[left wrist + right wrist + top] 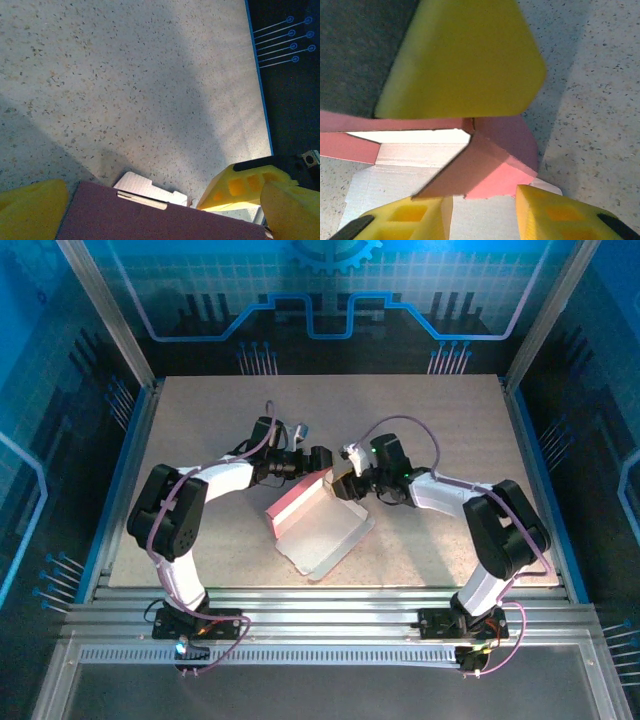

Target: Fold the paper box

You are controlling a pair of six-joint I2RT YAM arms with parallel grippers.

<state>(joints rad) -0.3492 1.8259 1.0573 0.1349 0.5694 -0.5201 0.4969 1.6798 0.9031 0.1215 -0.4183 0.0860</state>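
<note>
On speckled grey table [200, 430], paper box [325, 530]

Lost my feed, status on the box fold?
Left gripper open, straddling raised wall. Right gripper around corner flap, grip unclear. Paper box half-formed. Nothing obstructing.

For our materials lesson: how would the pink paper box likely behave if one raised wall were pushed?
The paper box is thin sheet, so a pushed wall would probably bend at its crease rather than resist. It looks light and may slide on the flat table. Its unfastened flaps might spring back.
</note>
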